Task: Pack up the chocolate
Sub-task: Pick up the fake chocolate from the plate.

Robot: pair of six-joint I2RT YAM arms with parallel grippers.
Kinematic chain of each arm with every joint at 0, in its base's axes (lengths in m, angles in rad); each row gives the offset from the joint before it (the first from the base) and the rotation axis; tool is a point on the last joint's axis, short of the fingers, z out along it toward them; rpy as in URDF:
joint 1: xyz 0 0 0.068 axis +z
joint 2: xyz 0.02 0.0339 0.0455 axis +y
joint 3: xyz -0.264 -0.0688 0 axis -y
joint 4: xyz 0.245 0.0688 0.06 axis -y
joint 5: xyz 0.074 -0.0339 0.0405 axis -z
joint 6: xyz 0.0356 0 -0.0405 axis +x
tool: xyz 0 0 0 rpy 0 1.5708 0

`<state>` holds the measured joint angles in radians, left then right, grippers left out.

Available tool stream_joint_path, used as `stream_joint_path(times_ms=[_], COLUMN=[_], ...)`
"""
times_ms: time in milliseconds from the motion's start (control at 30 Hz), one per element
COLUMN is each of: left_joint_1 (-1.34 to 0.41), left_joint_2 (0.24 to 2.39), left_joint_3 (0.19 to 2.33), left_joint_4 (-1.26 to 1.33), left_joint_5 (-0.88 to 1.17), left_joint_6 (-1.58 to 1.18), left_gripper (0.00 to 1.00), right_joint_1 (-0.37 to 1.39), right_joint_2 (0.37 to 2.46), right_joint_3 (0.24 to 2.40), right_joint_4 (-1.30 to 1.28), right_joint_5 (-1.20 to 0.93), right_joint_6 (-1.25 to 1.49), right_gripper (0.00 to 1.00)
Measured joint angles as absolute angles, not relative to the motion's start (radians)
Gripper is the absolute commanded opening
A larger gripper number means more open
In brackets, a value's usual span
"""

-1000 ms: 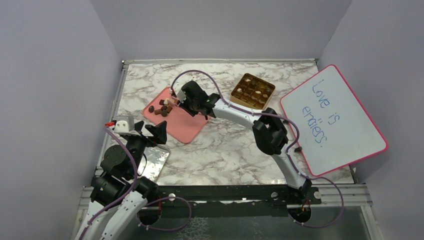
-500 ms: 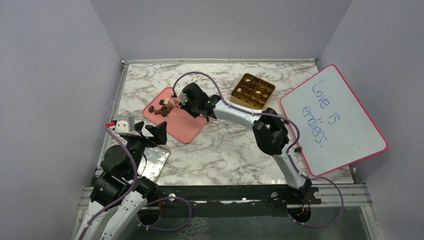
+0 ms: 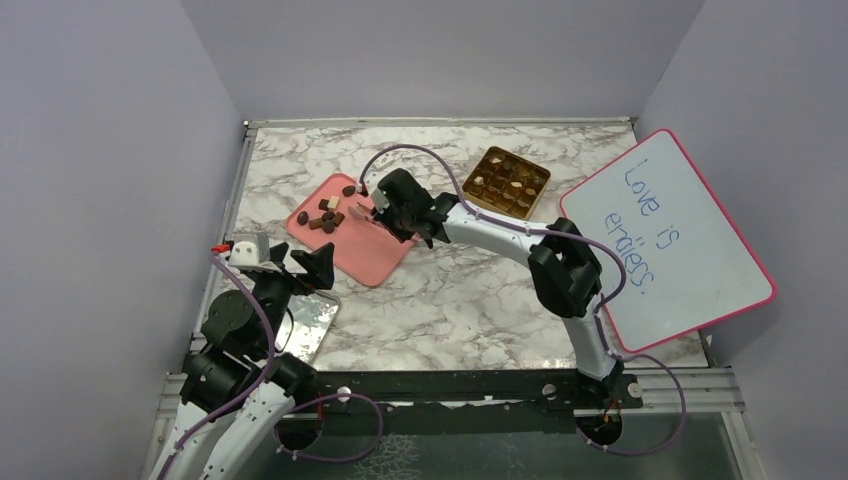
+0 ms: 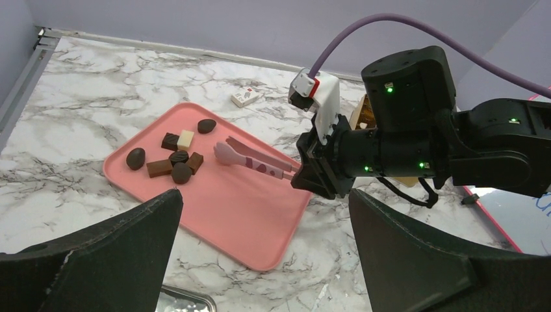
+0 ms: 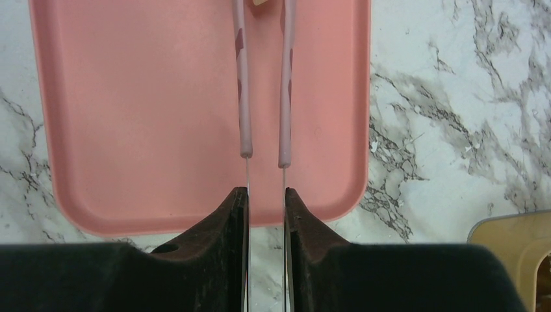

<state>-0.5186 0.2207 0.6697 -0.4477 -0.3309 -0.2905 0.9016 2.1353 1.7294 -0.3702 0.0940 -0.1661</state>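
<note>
Right gripper: the right gripper (image 5: 265,195) is clamping the rear ends of the long pink plastic tweezers (image 4: 250,159), its black fingers (image 5: 237,214) pressing in from either side with only a narrow slit between them; it is hovering over the far-right edge of the tray

Tweezers: sticking out ahead of the right gripper, low over the tray and pointing toward the chocolate; the two rounded tips are standing slightly apart just beside the cluster, and I cannot tell whether they are touching anything

Chocolate: the small bite-sized chocolate pieces (image 4: 175,159), mostly dark brown with one cream square, are lying clustered at the left end of the flat pink rectangular tray (image 3: 368,258); one dark oval piece (image 4: 206,125) is sitting apart from the cluster, closer to the tray's far edge

Box: the square gold box with gridded compartments (image 3: 468,184) is resting on the marble to the right of the tray, apart from it; several cells are showing brown and cream pieces, others bare gold

Left gripper: the left gripper (image 4: 265,195) is standing wide open and holding nothing, raised near the table's near-left corner, facing the tray, near a shiny metal sheet (image 3: 312,325)

Table: the white-and-grey marble-patterned tabletop (image 3: 450,290) is carrying all of it

Other: a pink-framed whiteboard with blue handwriting (image 3: 665,240) is lying askew at the table's right edge; a small white card with a red mark (image 4: 245,97) is lying on the marble beyond the tray
</note>
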Motion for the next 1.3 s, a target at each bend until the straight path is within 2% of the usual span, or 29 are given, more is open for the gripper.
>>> stream_joint_path(times_ms=[767, 1300], left_joint_1=[-0.519, -0.519], left_joint_2=[0.22, 0.214], left_joint_3=[0.67, 0.67], left_joint_4=[-0.451, -0.451], left_joint_5=[-0.331, -0.331], left_joint_6=[-0.29, -0.291], left_gripper=[0.99, 0.99], right_joint_1=[0.899, 0.819], right_joint_2=[1.934, 1.779], right_joint_3=[1.599, 1.522], right_joint_4=[-0.453, -0.579], right_joint_5=[0.155, 0.202], right_joint_6=[0.033, 0.146], right_gripper=[0.24, 0.25])
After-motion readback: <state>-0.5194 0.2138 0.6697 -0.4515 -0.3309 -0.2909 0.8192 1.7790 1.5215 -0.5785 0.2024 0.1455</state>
